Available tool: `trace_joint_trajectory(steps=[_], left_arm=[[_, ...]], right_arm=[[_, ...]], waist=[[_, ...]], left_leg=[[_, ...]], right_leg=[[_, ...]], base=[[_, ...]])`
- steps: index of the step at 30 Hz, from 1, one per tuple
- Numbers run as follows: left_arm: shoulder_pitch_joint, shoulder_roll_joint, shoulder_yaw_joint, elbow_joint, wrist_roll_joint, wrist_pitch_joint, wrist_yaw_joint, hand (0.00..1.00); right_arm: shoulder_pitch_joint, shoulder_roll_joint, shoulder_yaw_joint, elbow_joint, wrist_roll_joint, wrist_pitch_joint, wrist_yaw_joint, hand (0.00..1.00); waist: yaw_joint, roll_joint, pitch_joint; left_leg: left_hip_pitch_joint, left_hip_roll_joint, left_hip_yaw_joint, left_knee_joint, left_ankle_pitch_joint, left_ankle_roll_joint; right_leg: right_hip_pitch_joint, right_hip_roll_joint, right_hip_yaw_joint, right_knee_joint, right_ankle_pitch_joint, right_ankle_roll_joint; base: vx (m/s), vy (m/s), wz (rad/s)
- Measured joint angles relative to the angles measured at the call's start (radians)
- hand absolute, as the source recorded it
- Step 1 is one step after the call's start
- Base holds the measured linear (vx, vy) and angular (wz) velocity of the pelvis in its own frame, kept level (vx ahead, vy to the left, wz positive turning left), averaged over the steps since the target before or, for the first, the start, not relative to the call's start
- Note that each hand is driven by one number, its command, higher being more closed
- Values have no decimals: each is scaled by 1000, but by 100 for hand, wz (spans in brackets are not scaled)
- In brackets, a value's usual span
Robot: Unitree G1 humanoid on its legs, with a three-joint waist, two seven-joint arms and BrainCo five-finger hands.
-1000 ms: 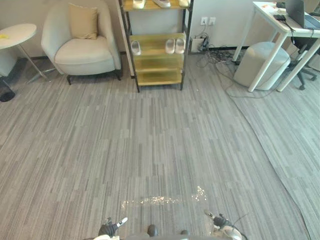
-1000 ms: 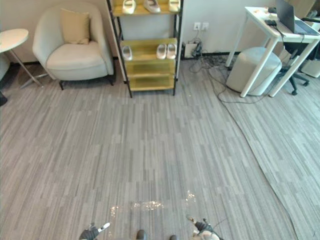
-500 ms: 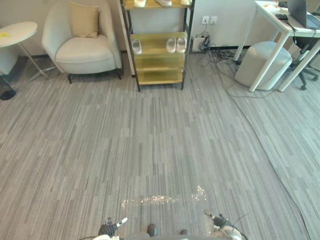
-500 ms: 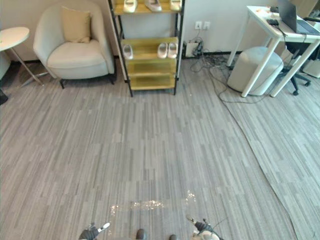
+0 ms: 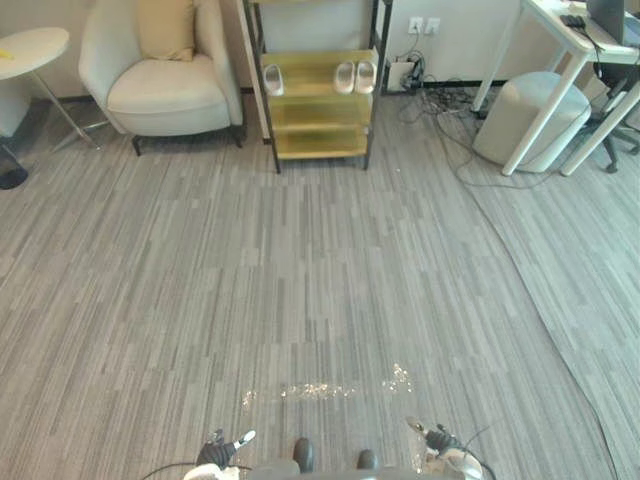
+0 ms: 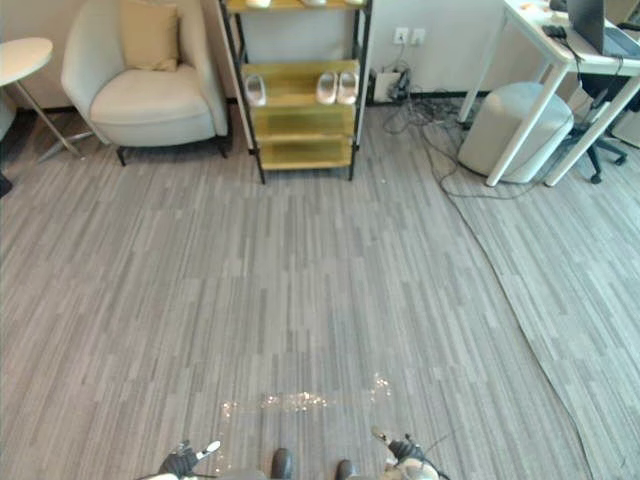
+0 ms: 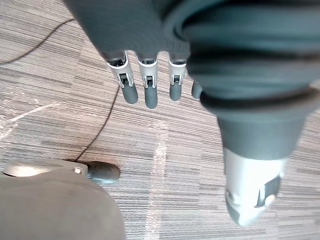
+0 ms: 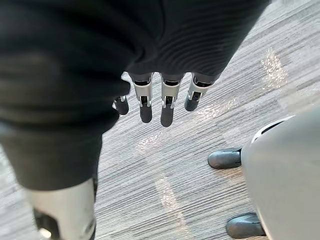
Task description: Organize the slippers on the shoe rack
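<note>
A: Grey carpet [image 5: 300, 270] underfoot, a long stretch of it up to the far wall. Against that wall, rack [image 5: 318, 100], just beside armchair [image 5: 160, 75]; pouf [image 5: 528, 120] off to the right.

B: Slippers?

A: On rack's middle shelf. At left end, lone slipper [image 5: 273, 78]. At right end, pair [image 5: 355, 76], side by side, well apart from the single. More pale footwear on shelf above, cut by frame edge in right eye view; too little to count. Two lower shelves look unused.

B: Hands?

A: Fingers of left hand [image 7: 145, 90] straight, hanging over carpet, nothing held. Same for right hand [image 8: 167, 100]: slack, empty. Both low at the sides, far short of rack.

B: Step in hand?

A: Approach, by the look of it. No reach possible from this distance. Sorting not begun, judging by the gap between single and pair.

B: Next?

A: Probably walk straight ahead and halt square to the shelves. Keep off armchair on the left, pouf on the right. Then lift one hand to middle shelf, likely for lone slipper, to line it up with the others. Its mate: not identifiable from here. Better to decide close up, with upper shelf in full view.
</note>
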Motion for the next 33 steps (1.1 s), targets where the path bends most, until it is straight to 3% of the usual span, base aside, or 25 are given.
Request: trace_joint_trajectory(steps=[1,3,4,6,7,10,12,13,14,15,17,18,19,21,23,26,28,29,30,31,32,33], left_arm=[[-4,-2,10,-4,0,0,0,0],[-14,-16,36,-54,0,2,0,0],[-15,-22,42,-66,-1,1,0,0],[-15,-54,104,-113,-6,-4,1,0],[-13,-57,108,-116,-13,-4,1,0],[-13,-74,108,-125,-18,-6,1,0],[-13,-77,111,-127,-22,-6,3,0],[-14,-75,111,-122,-21,-6,4,0],[-10,-65,112,-120,-20,-6,5,0],[-14,-65,112,-120,-20,-6,7,0],[-29,-54,103,-101,-18,-5,8,0],[-36,-42,78,-90,-10,2,8,0],[-37,-41,60,-89,-1,4,8,0],[-45,-53,47,-84,0,12,7,0],[-63,-64,49,-70,0,18,6,0],[-82,-73,49,-64,0,17,6,0],[-90,-73,49,-50,1,17,6,0],[-88,-73,49,-44,2,17,6,0],[-87,-68,51,-39,2,16,7,0],[-87,-69,55,-35,3,16,8,0],[-87,-85,68,-26,14,17,8,0],[-86,-92,73,-27,25,16,7,0]], right_arm=[[-4,1,2,-3,0,0,0,0],[-3,9,2,-54,1,0,-1,0],[2,11,2,-66,1,0,-1,0],[2,19,23,-119,2,-2,-1,0],[0,19,34,-118,2,-1,-1,0],[-1,14,37,-118,2,0,-3,0],[0,15,37,-115,2,0,-5,0],[-2,15,38,-112,2,1,-6,0],[8,29,42,-113,1,1,-3,0],[8,40,42,-117,1,0,-2,0],[13,56,48,-117,0,0,0,0],[16,59,57,-117,-1,0,0,0],[21,59,67,-117,-1,-1,-1,0],[35,62,75,-133,-2,-2,0,0],[38,66,73,-151,-2,-7,0,0],[28,63,70,-150,-2,-14,0,0],[10,58,70,-147,-2,-16,0,0],[3,54,70,-137,-2,-16,0,0],[8,48,69,-130,-2,-16,0,0],[9,43,69,-129,-3,-16,1,0],[-2,28,59,-126,-8,-15,3,0],[-7,29,35,-116,-12,-17,5,0]], waist=[[2,0,7],[9,6,28],[11,7,30],[23,11,49],[26,16,48],[43,33,39],[64,31,34],[72,25,26],[76,-2,14],[85,-7,11],[93,-19,8],[86,-23,6],[73,-24,6],[61,-29,3],[47,-33,6],[35,-33,7],[17,-33,8],[8,-44,18],[8,-54,17],[5,-54,16],[9,-14,12],[9,8,9]], left_leg=[[-21,2,2,46,-21,-4],[-133,23,58,315,-107,-25],[-159,30,74,376,-113,-29],[-298,93,152,690,-133,-17],[-316,112,169,712,-152,-7],[-374,146,207,570,-159,-7],[-374,138,213,380,-54,-1],[-357,118,228,385,-39,21],[-355,97,256,406,-93,24],[-350,99,271,433,-127,38],[-295,91,287,450,-177,50],[-234,83,285,440,-206,56],[-178,80,277,422,-224,55],[-74,78,268,353,-236,54],[12,81,251,285,-238,50],[131,118,241,202,-237,48],[165,135,225,163,-236,46],[206,128,209,137,-230,33],[245,124,181,132,-241,0],[262,128,160,132,-248,-11],[284,169,121,151,-244,-25],[256,205,89,241,-226,-55]], right_leg=[[-1,0,-4,4,-1,0],[5,-1,-33,46,-39,-17],[7,-1,-34,57,-47,-19],[38,4,-44,77,-97,-44],[45,5,-46,81,-104,-41],[55,-11,-39,89,-136,-19],[57,-47,-22,106,-174,24],[56,-72,-7,121,-198,44],[51,-101,6,160,-208,38],[31,-113,13,220,-211,42],[-22,-146,20,429,-212,66],[-105,-170,34,665,-182,110],[-159,-175,38,833,-177,119],[-251,-178,-7,970,-193,93],[-320,-178,-91,930,-215,54],[-388,-116,-162,636,-197,2],[-434,-81,-153,419,-89,-2],[-437,-72,-135,276,8,-8],[-429,-71,-112,224,91,-28],[-426,-70,-100,246,155,-53],[-432,-50,-116,343,111,-74],[-423,-28,-140,374,62,-85]], base=[[21,-25,11],[-3,-17,22],[-13,-6,21],[-10,18,11],[51,56,8],[224,157,-1],[319,224,-20],[417,258,-29],[552,276,-30],[472,207,-31],[463,192,-23],[550,162,0],[453,91,11],[438,40,12],[425,-10,20],[451,-87,22],[464,-140,39],[529,-246,53],[529,-246,55],[672,-335,46],[572,-308,35],[682,-378,27]])
